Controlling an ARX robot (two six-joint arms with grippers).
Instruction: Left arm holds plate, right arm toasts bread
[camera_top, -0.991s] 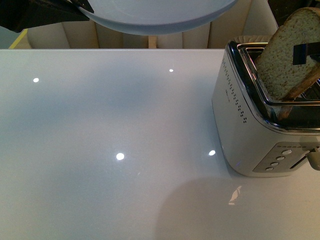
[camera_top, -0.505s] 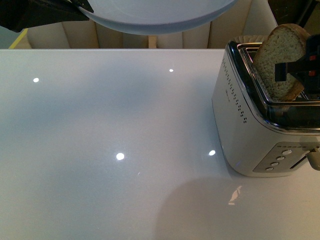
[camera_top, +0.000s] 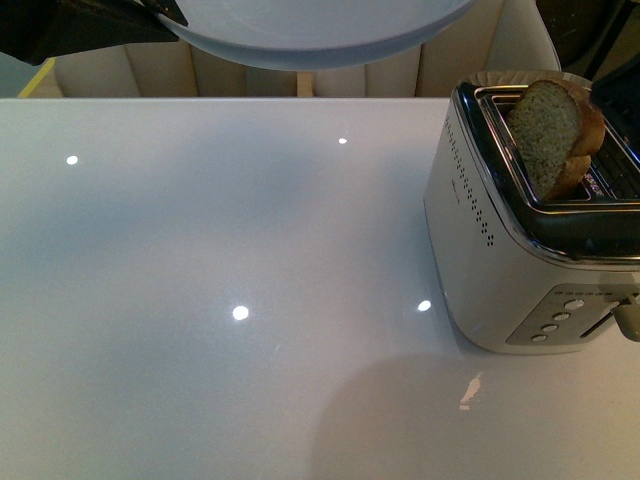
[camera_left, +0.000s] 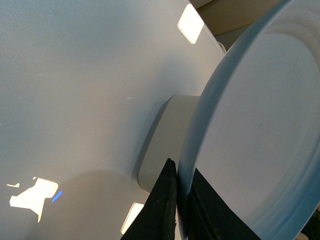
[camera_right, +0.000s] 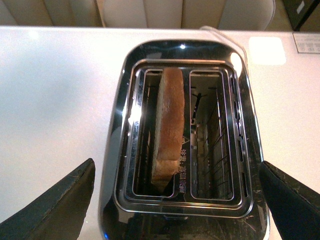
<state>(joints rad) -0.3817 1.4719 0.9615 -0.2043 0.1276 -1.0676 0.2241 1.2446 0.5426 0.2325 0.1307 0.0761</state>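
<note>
Bread (camera_top: 553, 135) stands tilted in the toaster (camera_top: 490, 240) slot nearer the table's (camera_top: 200, 300) middle, top poking out. Right pincer (camera_right: 176, 165) hangs straight above it, spread wide and holding nothing. The slice's long axis runs along the slot, crosswise to the pincer's gap. Left pincer (camera_left: 182, 205) clamps the plate (camera_left: 250, 125) rim, aloft, well apart. Pressing it down likely falls to the right arm, which is nearer.

The glossy white tabletop (camera_top: 200, 250) is open left and middle; a pale blue round plate (camera_top: 310, 35) hangs above its far edge. A boxy chrome toaster (camera_top: 480, 240) blocks the right, a brown bread slice (camera_top: 550, 135) filling one slot
</note>
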